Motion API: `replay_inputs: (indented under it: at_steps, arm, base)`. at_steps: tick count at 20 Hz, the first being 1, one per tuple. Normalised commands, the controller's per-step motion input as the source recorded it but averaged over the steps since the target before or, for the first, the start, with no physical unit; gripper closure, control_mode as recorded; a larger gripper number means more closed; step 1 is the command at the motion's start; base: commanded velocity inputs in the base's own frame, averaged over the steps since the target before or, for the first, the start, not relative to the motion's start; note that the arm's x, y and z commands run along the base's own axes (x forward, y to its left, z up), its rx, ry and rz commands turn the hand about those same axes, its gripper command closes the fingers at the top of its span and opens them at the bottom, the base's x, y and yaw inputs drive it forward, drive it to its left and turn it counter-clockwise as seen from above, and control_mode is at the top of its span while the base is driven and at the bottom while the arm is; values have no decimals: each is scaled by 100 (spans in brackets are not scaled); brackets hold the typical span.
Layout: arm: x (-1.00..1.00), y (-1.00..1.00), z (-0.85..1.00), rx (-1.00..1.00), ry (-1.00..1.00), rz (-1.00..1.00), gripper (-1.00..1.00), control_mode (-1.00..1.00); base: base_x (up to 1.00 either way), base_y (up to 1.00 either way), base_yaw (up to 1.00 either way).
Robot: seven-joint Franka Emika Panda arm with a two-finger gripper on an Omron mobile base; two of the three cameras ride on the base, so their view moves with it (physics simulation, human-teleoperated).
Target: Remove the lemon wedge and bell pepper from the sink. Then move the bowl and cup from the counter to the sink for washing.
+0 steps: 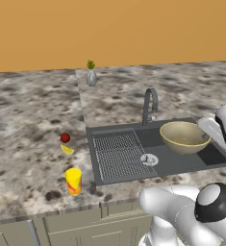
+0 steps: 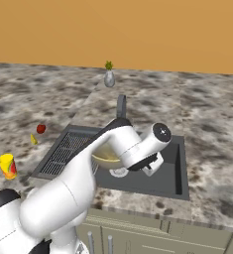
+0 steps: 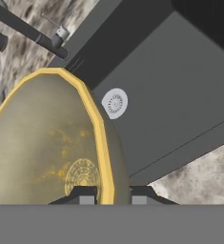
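From the hand view I see my gripper (image 3: pixel 108 196) nearly closed, one finger on each side of the bowl's (image 3: pixel 46 138) yellow rim, pinching it. The bowl (image 1: pixel 184 137) hangs tilted over the sink (image 1: pixel 191 161) basin, toward its back edge, near the faucet (image 1: pixel 149 104), with the drain (image 3: pixel 115 102) just beside its rim. On the counter (image 1: pixel 32 120) left of the sink, the bell pepper (image 1: pixel 65 138) and lemon wedge (image 1: pixel 67 150) lie close together, near the drainboard's (image 1: pixel 118 154) left edge. The cup (image 1: pixel 73 181) stands upright toward the counter's front edge, apart from them.
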Motion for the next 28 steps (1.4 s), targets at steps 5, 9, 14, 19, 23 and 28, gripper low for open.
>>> replay_inputs:
  at_steps: [5, 9, 14, 19, 23, 28]
  arm:
    - [19, -10, -11, 0, 0, 0, 100, -100]
    - [19, -4, -12, 0, 0, 0, 100, -100]
    - [20, -6, -11, 0, 0, 0, 100, -100]
    - [18, -8, -10, 0, 0, 0, 100, -100]
    - [16, -8, -11, 0, 0, 0, 100, -100]
    - [11, -9, -6, 0, -5, 0, 100, -100]
  base:
    - [0, 0, 0]
    - [0, 0, 0]
    - [0, 0, 0]
    - [0, 0, 0]
    - [0, 0, 0]
    - [0, 0, 0]
